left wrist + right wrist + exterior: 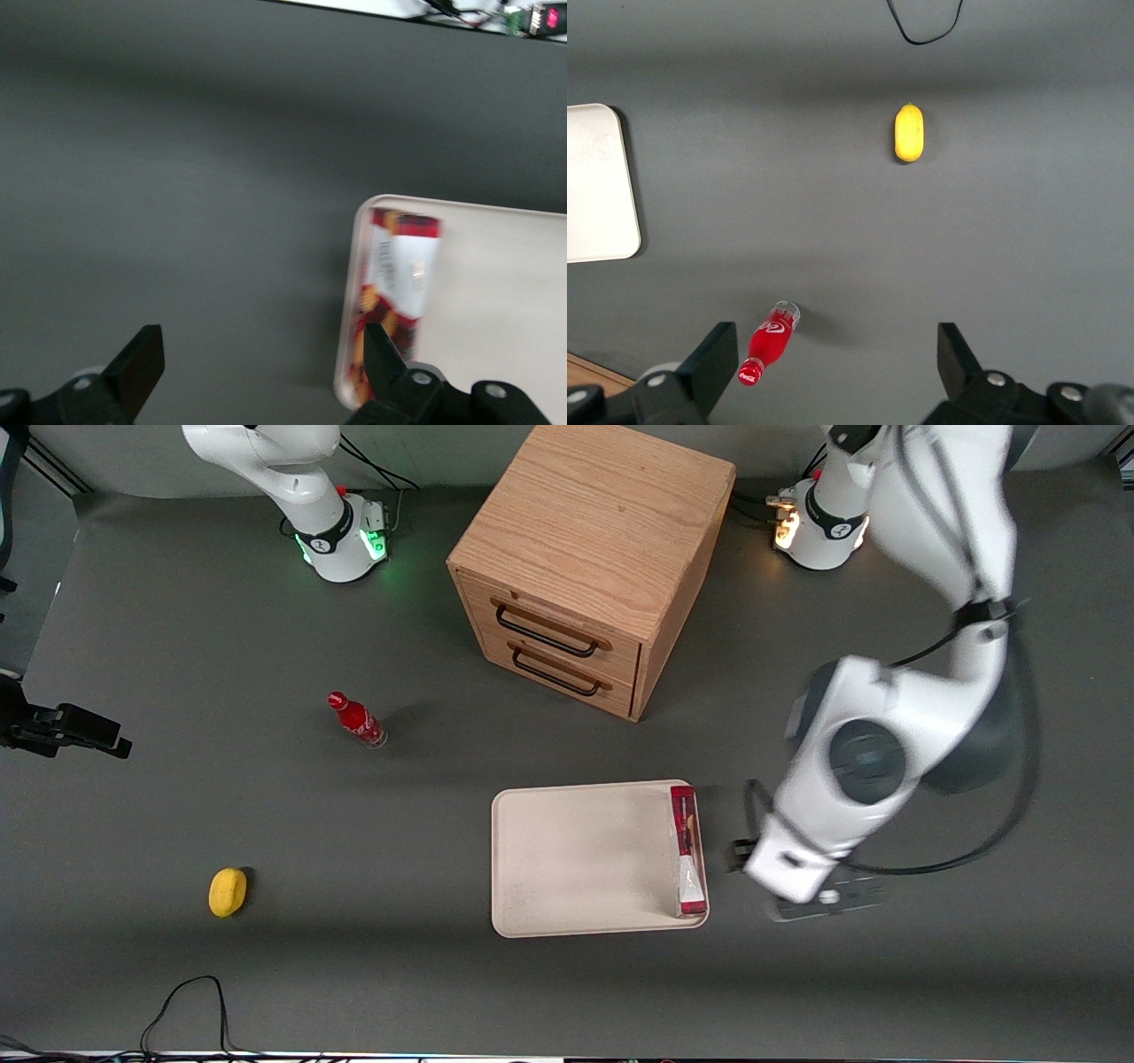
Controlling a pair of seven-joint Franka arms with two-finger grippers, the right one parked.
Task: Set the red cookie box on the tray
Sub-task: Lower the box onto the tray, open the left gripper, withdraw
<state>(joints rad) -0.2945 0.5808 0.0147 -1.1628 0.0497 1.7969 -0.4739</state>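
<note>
The red cookie box [687, 850] rests in the cream-white tray [576, 850], along the rim toward the working arm's end of the table. Its whitish printed face shows in the left wrist view [399, 274], with the tray [496, 310] under it. My left gripper [742, 856] is just outside that rim, over bare table. It is open and empty [261, 345], with one finger [381, 354] over the box's end and the other over the table. A corner of the tray also shows in the right wrist view [594, 186].
A wooden drawer cabinet [594, 558] stands farther from the front camera than the tray. A small red bottle [356, 720] and a yellow object [228, 892] lie toward the parked arm's end. A black cable [186, 1001] loops at the table's near edge.
</note>
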